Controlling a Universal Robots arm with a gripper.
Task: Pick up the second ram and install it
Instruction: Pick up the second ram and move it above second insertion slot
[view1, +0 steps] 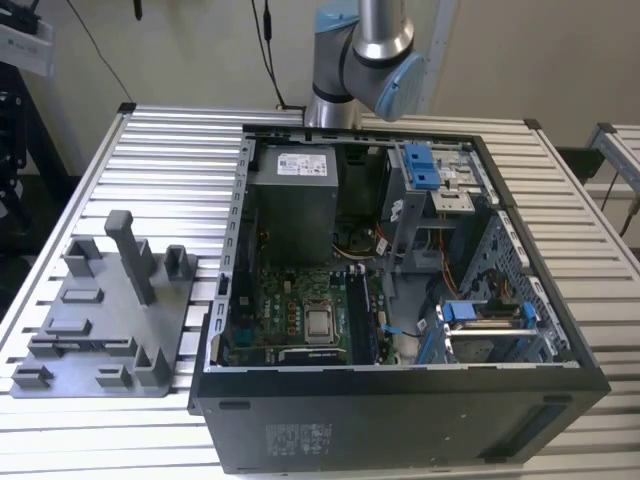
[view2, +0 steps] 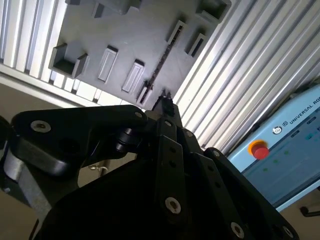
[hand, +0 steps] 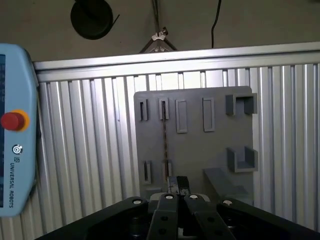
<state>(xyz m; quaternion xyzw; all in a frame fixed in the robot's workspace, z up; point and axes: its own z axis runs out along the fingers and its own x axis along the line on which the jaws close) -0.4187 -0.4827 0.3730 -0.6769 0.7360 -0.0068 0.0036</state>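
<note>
The second ram stands on its edge in two slots of the grey fixture plate, so it looks like a thin dark line. The second wrist view shows the same ram running across the fixture plate. My gripper hovers well above the plate, over one end of the ram. Its black fingers are drawn together with nothing between them. In the exterior view the fixture plate lies on the slatted table at the exterior view's left.
An open computer case lies to the right of the fixture in the exterior view, its motherboard exposed. The arm's base stands behind the case. A pale blue teach pendant with a red button lies beside the table.
</note>
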